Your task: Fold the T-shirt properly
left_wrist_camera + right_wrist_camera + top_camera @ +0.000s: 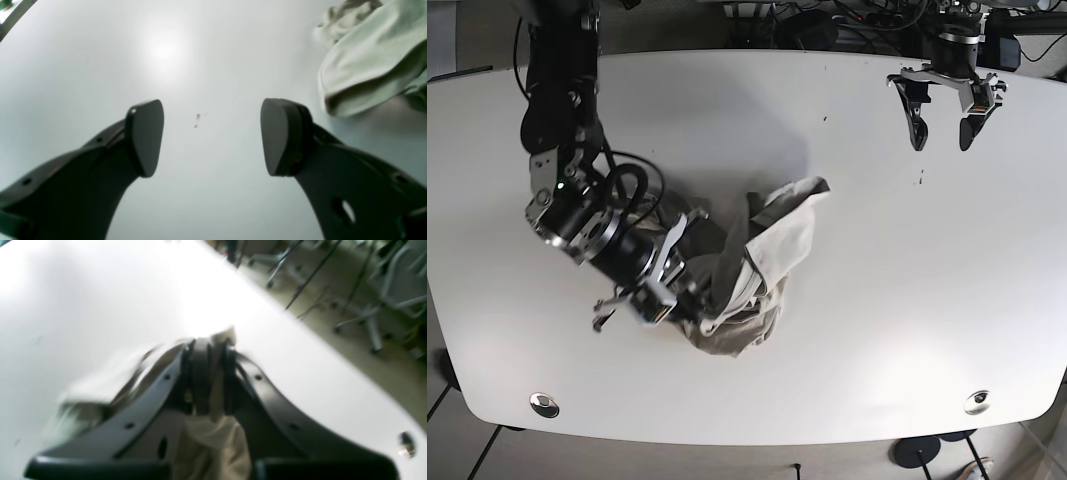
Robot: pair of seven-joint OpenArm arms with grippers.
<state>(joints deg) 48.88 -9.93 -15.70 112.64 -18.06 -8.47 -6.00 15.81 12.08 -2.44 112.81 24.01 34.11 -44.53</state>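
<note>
The pale beige T-shirt lies crumpled in a heap in the middle of the white table. My right gripper is at the heap's left side. In the right wrist view it is shut on a bunch of the shirt fabric, and the picture is blurred. My left gripper hangs open and empty over the far right of the table, well away from the shirt. In the left wrist view its pads stand wide apart over bare table, with the shirt at the upper right.
Metal grommets sit near the table's front edge at the left and the right. The table's edge, the floor and chair legs show in the right wrist view. Cables and gear lie behind the table.
</note>
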